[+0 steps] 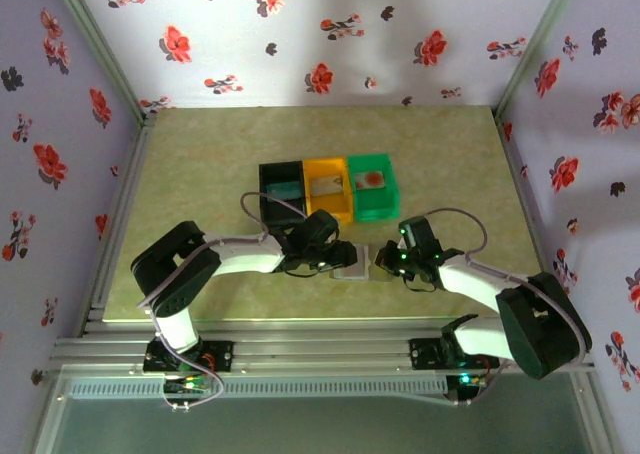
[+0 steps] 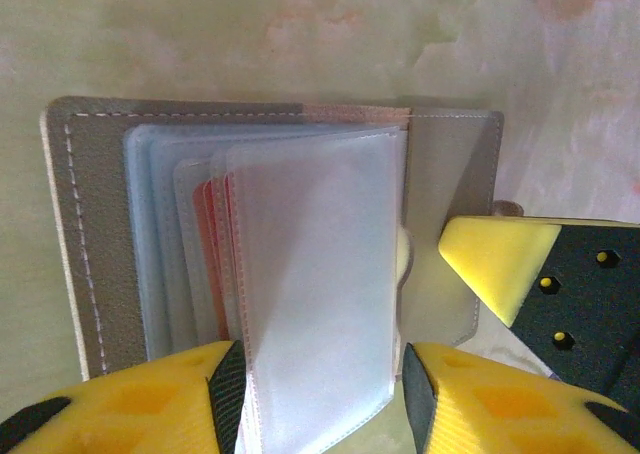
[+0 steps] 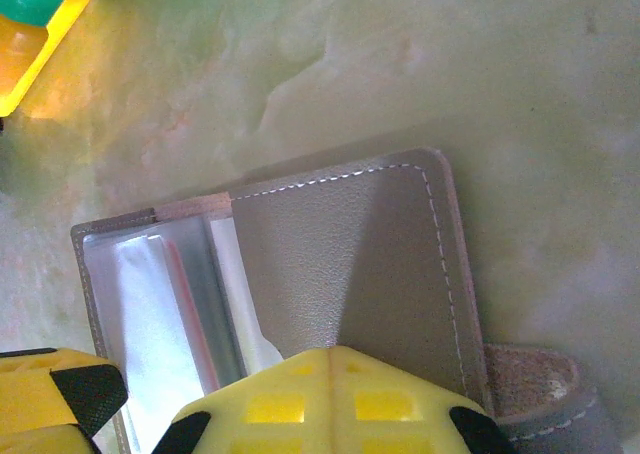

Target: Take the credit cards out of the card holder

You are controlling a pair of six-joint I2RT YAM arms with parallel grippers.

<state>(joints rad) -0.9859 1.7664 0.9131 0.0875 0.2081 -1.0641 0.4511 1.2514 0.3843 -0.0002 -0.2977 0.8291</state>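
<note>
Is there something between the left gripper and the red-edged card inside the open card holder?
Yes. A clear sleeve stands up between the jaws of the left gripper, with more sleeves behind it. The red-edged card sits among those, inside the card holder. Nothing else visible blocks it.

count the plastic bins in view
3, side by side in one row: a black bin on the left, an orange bin in the middle and a green bin on the right. No others seem hidden.
</note>
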